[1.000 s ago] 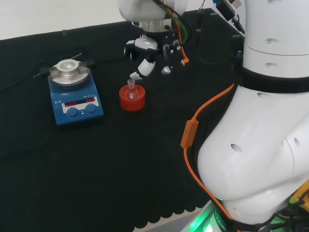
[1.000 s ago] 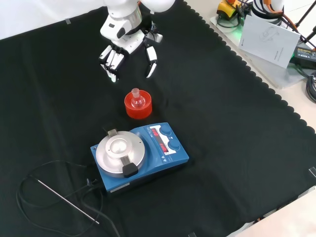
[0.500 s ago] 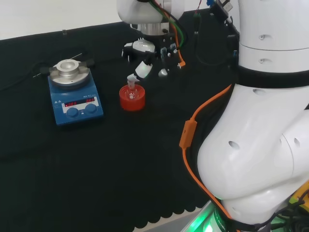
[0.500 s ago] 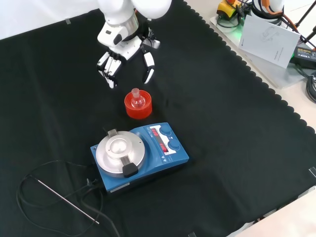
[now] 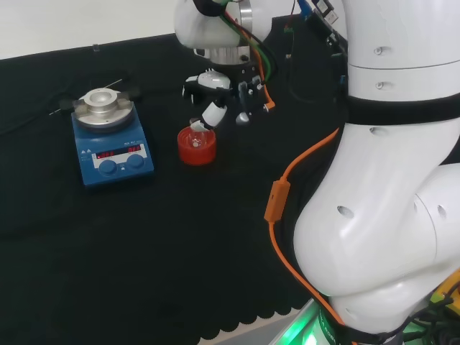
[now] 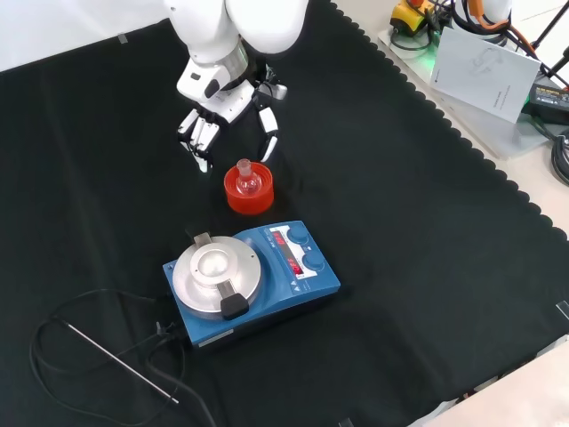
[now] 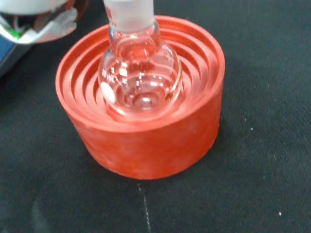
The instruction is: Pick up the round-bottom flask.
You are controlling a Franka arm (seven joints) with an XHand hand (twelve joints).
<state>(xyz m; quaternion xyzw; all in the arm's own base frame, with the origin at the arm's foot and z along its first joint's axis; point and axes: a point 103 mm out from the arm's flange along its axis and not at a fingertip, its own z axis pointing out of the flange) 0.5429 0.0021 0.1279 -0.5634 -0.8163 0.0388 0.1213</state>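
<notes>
A small clear round-bottom flask (image 7: 140, 73) stands upright in a red ribbed ring stand (image 7: 146, 141) on the black cloth. In the front view the flask (image 6: 247, 176) and its stand (image 6: 248, 195) sit just below the hand (image 6: 222, 111). The hand is open, with its fingers (image 6: 203, 138) to the left of the flask's neck and its thumb (image 6: 269, 142) to the right, apart from the glass. In the head view the hand (image 5: 223, 90) hangs just above and right of the flask (image 5: 195, 133) in the stand (image 5: 197, 148).
A blue hotplate stirrer (image 6: 253, 280) with a round metal top stands close in front of the stand in the front view, left of it in the head view (image 5: 110, 140). A thin metal probe and black cable (image 6: 107, 356) lie beside it. Papers and gear (image 6: 489, 58) sit off the cloth.
The hand has come down and closer to the flask, so its fingers and thumb now stand on either side of the neck. The flask and stand have not moved.
</notes>
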